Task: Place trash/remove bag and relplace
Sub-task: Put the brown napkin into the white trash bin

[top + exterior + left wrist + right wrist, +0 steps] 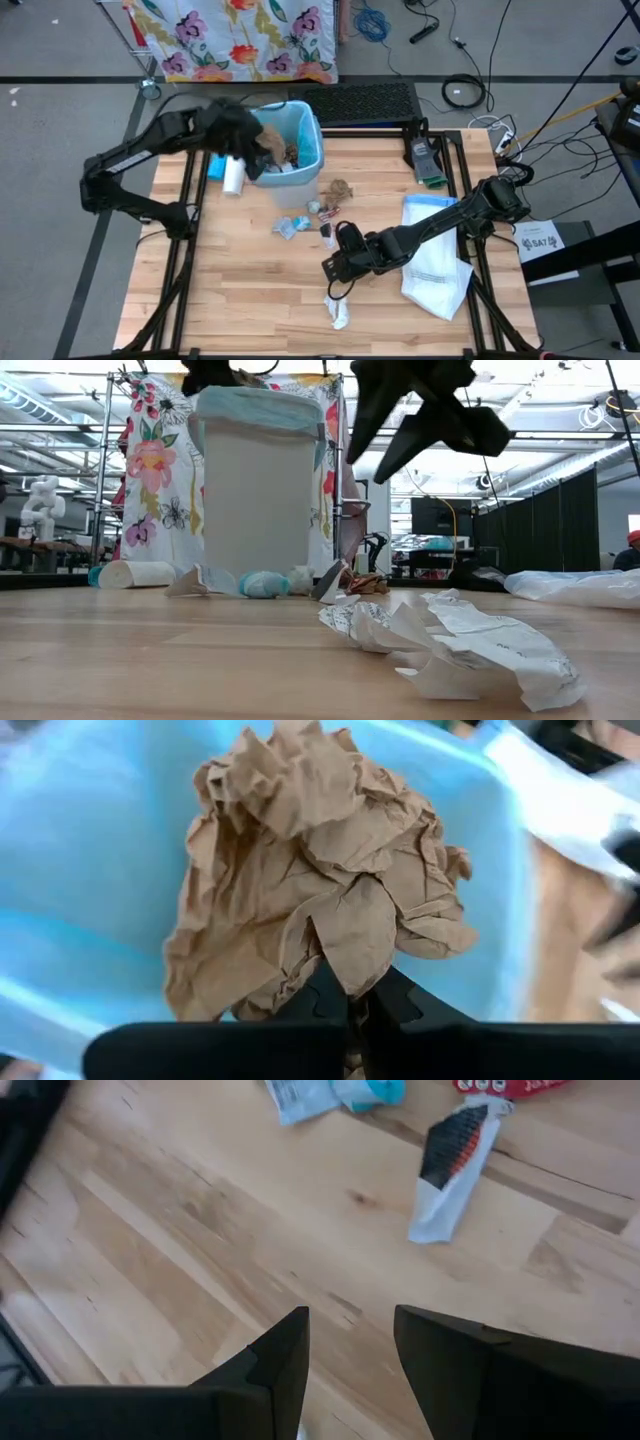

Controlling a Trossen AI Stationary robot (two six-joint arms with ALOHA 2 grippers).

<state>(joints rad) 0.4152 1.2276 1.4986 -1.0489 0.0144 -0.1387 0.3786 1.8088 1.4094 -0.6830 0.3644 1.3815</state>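
Brown paper wad [310,870] is up in the left claw [350,1005], fingers pinched tight on its lower edge, and it hangs right over the bin's mouth — blue liner [90,860] fills the wrist view behind it. Held there for a reason, I'd say: a release from that spot should drop it straight in. From above, the left arm reaches across to the bin [300,125] at the table's far edge, w/ scraps already lying inside the liner.

Rest of the trash is spread out on the wood. A brown scrap [340,188] sits near the bin, a light-blue scrap [288,227] and small wrappers [322,210] mid-table, and a white crumpled sheet [338,312] lies toward the near edge. That sheet is big and close in the low view [450,645].

Right claw [350,1345] hovers above bare wood near the mid-table wrappers, fingers apart, nothing between them. A striped wrapper [450,1170] lies ahead of it, apart from the fingers. Looks like it's lining up a pick — my read only.

The white spare bag [435,255] lies flat on the table's right side, partly under the right arm, parked out of the way til the liner swap. A blue-and-white roll [234,172] lies just beside the bin, on its left.

Progress: early. Several scraps not yet binned, liner not pulled, spare bag not opened. Risk: the thin liner could snag on the left claw at the rim.
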